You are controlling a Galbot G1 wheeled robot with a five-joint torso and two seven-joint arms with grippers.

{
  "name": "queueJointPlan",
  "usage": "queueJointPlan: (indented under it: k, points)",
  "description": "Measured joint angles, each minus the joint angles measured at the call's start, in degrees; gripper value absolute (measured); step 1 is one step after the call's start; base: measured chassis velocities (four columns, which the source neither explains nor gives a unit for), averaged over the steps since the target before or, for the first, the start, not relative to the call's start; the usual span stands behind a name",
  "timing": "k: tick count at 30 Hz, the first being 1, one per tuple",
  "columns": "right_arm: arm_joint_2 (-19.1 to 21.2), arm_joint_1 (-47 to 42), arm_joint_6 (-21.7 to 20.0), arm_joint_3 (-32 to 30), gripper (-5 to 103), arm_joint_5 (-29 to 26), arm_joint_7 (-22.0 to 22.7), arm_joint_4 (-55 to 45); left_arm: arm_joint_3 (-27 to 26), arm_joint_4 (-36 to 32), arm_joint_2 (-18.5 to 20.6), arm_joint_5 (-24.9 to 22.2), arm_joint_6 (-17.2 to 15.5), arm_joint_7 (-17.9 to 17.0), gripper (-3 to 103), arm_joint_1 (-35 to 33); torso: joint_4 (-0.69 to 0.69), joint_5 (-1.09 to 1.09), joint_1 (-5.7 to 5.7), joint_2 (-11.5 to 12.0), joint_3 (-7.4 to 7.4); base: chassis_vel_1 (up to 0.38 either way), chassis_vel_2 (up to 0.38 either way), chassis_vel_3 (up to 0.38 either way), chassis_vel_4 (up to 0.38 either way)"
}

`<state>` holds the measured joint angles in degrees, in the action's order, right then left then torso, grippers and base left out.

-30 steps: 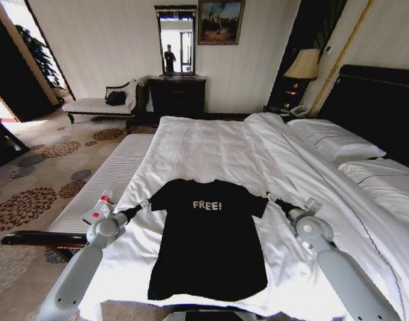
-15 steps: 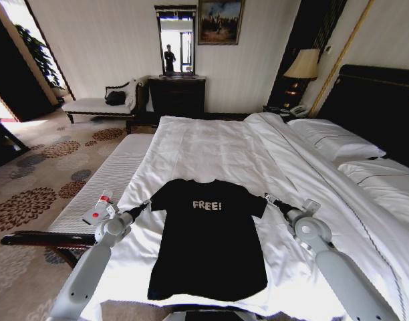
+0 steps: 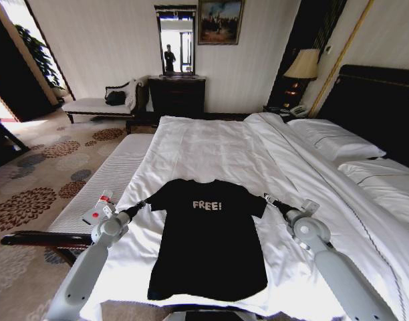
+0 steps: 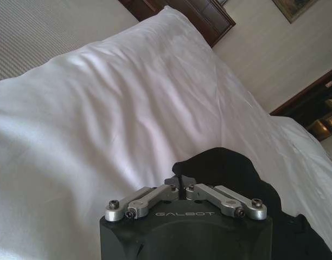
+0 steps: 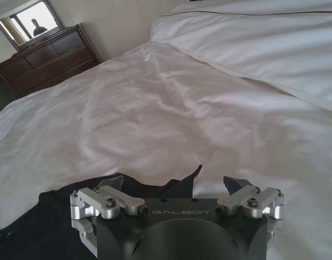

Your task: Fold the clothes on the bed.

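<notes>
The clothes are one black T-shirt point(image 3: 208, 247) with white "FREE!" lettering, spread flat, chest up, near the foot of the bed point(image 3: 211, 147). My left gripper point(image 3: 143, 204) is at the tip of the shirt's left sleeve. In the left wrist view this gripper point(image 4: 179, 181) is shut, with the black sleeve cloth point(image 4: 231, 168) at its tips. My right gripper point(image 3: 266, 198) is at the edge of the other sleeve. In the right wrist view it point(image 5: 174, 187) stands open, and a raised fold of the black cloth point(image 5: 182, 181) sits between its fingers.
A narrow white-cushioned bench point(image 3: 107, 180) runs along the bed's left side with a small red-and-white item point(image 3: 97, 210) on it. Pillows point(image 3: 338, 144) and a dark headboard point(image 3: 378, 100) are on the right. White sheet lies bare beyond the shirt's collar.
Both arms have shifted only slightly; the right gripper has edged a little closer to its sleeve. The T-shirt lies as it did.
</notes>
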<state>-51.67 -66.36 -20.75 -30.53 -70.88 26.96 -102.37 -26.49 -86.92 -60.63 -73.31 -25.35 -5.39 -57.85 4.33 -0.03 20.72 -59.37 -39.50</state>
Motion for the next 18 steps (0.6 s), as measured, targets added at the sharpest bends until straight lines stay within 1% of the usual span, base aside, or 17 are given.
queueJointPlan:
  k: [3, 9, 11, 12, 15, 18]
  points:
    - [-0.01, 0.04, 0.03, 0.06, 100, 0.05, -0.01, 0.05, 0.08, 0.2, 0.0, 0.02, 0.04, 0.01, 0, 0.5, 0.0, 0.0, 0.0, 0.0, 0.0, 0.0, 0.0, 0.0, 0.0]
    - [0.04, -0.12, 0.06, 0.03, 100, 0.08, -0.01, 0.12, 0.74, 1.59, 0.58, 0.28, 0.34, 0.27, 0, 2.94, 0.0, 0.0, 0.0, 0.0, 0.0, 0.0, 0.0, 0.0, 0.0]
    - [0.06, -0.19, 0.06, 0.02, 100, 0.15, -0.01, 0.2, 2.09, 3.51, 1.21, 0.32, 0.43, 0.27, 0, 6.15, 0.0, 0.0, 0.0, 0.0, 0.0, 0.0, 0.0, 0.0, 0.0]
    - [0.06, -0.19, 0.06, 0.02, 100, 0.15, -0.01, 0.2, 2.09, 3.51, 1.21, 0.32, 0.43, 0.27, 0, 6.15, 0.0, 0.0, 0.0, 0.0, 0.0, 0.0, 0.0, 0.0, 0.0]
    - [-0.04, -0.31, 0.07, 0.13, 100, 0.27, 0.0, 0.21, 3.96, 6.41, 1.62, 0.51, 0.47, 0.28, 0, 10.34, 0.02, 0.0, 0.0, 0.0, 0.0, 0.0, 0.0, 0.0, 0.0]
    - [-0.05, -0.36, 0.07, 0.13, 100, 0.28, 0.02, 0.21, 4.38, 7.64, 1.75, 0.75, 0.47, 0.27, 0, 11.47, 0.02, 0.0, 0.0, 0.0, 0.0, 0.0, 0.0, 0.0, 0.0]
